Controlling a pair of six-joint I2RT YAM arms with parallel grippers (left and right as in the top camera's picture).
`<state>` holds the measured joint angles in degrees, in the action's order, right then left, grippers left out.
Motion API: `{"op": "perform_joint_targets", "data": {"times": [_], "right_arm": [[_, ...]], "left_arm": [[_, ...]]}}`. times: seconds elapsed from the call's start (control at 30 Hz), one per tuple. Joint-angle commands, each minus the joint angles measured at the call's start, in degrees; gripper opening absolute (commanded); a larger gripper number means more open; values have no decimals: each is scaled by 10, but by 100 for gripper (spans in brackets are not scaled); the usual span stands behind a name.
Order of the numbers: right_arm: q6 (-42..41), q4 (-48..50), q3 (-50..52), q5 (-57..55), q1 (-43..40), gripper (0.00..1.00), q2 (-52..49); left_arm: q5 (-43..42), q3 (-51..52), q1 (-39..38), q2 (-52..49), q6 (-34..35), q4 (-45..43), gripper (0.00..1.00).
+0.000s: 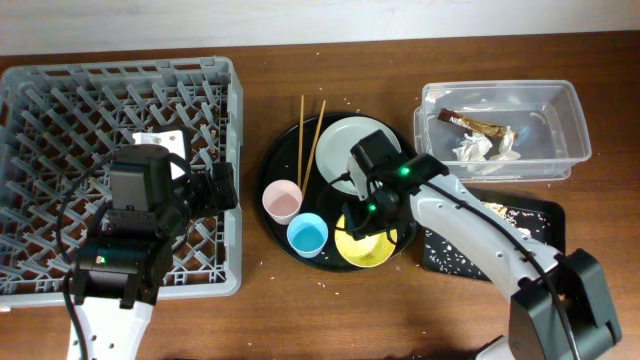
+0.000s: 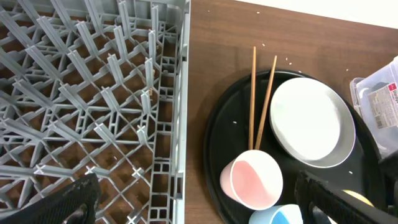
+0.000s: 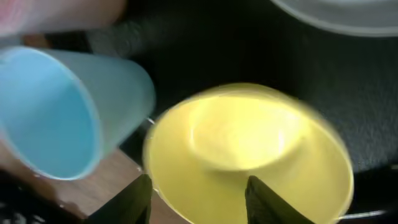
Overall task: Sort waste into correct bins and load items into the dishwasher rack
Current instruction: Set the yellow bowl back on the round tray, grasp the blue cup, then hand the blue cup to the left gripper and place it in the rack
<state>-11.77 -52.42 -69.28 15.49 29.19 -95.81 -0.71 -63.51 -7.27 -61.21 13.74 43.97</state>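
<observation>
Right wrist view: right gripper fingers spread above yellow bowl, holding nothing. Likely step: bowl pickup. Next: pinch rim, carry to dishwasher rack.

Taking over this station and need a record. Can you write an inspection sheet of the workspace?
Surface: wooden table, brown.
Job's things: plate, chopsticks, pink cup, blue cup, yellow bowl on round black tray; wrapper, napkin in clear tub; scraps in shallow black tray; no dishes seen in rack.
Clutter: white crumbs scattered.
Grippers: left gripper open at rack's right edge; right gripper open above yellow bowl.
Cables: black cable looped beside left arm.
Surroundings: pale strip past table's far edge.
</observation>
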Motion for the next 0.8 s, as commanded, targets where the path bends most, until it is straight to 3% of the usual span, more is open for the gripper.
{"op": "perform_joint_targets", "data": {"times": [0.0, 0.13, 0.3, 0.37, 0.4, 0.43, 0.47, 0.53, 0.6, 0.7, 0.77], "right_arm": [[25, -14, -70, 122, 1, 50, 32], [3, -13, -66, 94, 34, 54, 17], [-52, 18, -66, 47, 87, 53, -74], [-67, 20, -66, 44, 81, 37, -111], [-68, 17, -66, 46, 78, 20, -111], [-68, 17, -67, 47, 78, 10, -106], [-67, 17, -67, 46, 78, 4, -97], [-58, -13, -83, 46, 76, 4, -66], [-16, -106, -134, 48, 61, 4, -26], [60, -207, -230, 59, 17, 4, 30], [145, -204, -278, 166, -20, 4, 60]], "left_arm": [[-7, -11, 2, 2, 0, -2, 99], [-77, -11, 2, 1, 6, 28, 99], [-147, -11, 2, 3, 6, 28, 99], [-150, -11, 2, 11, 31, 29, 99], [-150, -11, 2, 14, 36, 28, 99], [-150, -11, 2, 16, 36, 28, 99], [-150, -11, 2, 17, 40, 29, 99], [-150, -11, 2, 17, 65, 30, 99], [-164, -11, 2, 17, 106, 30, 99], [-331, -11, 33, 17, 111, -15, 99], [-436, -11, 57, 17, 111, -59, 99]]}}
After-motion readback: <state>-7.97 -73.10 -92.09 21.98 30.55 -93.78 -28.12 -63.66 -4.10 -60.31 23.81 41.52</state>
